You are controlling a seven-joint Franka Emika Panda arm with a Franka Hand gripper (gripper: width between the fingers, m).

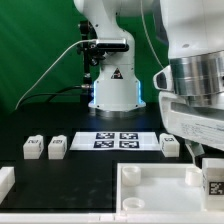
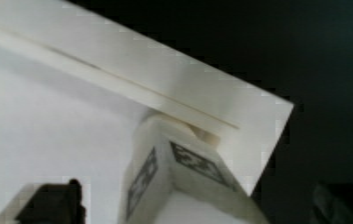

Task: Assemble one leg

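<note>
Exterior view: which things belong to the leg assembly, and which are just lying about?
In the job: leg standing on the panel; panel.
Lying about: marker board; leg right of it; leftmost leg; leg next to it; white block at the left edge.

A black table [image 1: 70,175] stands before what looks like green backdrop [image 1: 35,40].
</note>
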